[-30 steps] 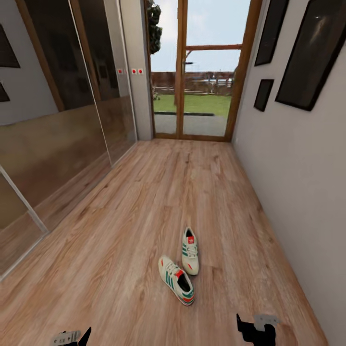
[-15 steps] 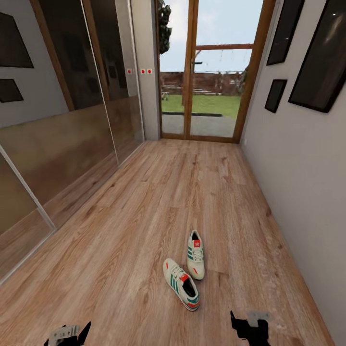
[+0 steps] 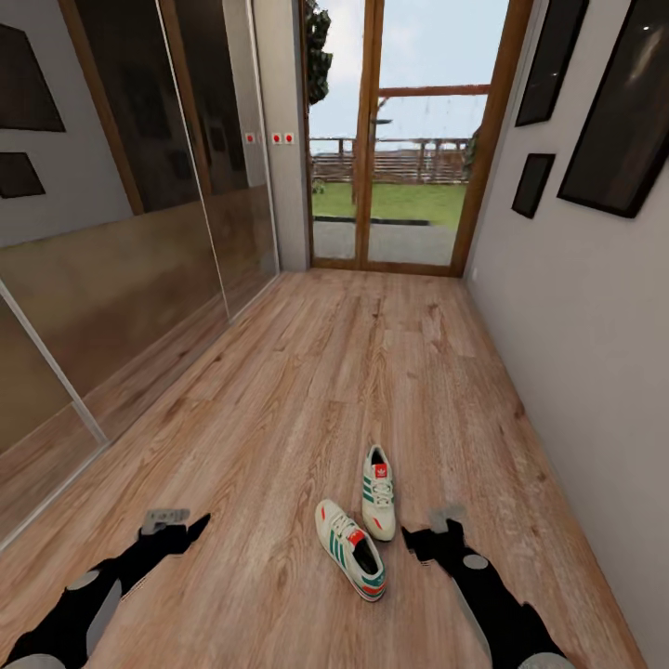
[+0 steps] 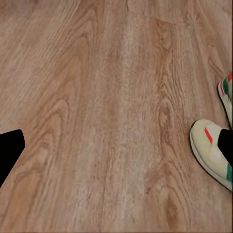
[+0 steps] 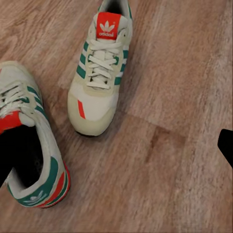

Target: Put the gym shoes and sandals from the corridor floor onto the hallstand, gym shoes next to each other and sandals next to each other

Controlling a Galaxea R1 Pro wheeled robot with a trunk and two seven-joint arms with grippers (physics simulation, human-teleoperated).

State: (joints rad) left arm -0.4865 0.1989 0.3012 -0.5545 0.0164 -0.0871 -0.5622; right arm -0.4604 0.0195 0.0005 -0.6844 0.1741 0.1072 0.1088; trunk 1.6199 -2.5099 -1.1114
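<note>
The two gym shoes (image 3: 362,520) lie just left of the right pincer (image 3: 432,539), close together.

Two cream gym shoes (image 3: 364,520) with green stripes, lay upright, toes pointing opposite ways, on corridor floor (image 3: 279,409)

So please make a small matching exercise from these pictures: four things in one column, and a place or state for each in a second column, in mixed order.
Things:
1. nearer gym shoe
2. farther gym shoe
3. left gripper
4. right gripper

Places or states:
A. over bare floor, left of both shoes
B. close beside the shoes, on their right
C. lies at a slant, heel toward the robot
D. lies straight along the corridor

Pairs: 1-C, 2-D, 3-A, 4-B
</note>
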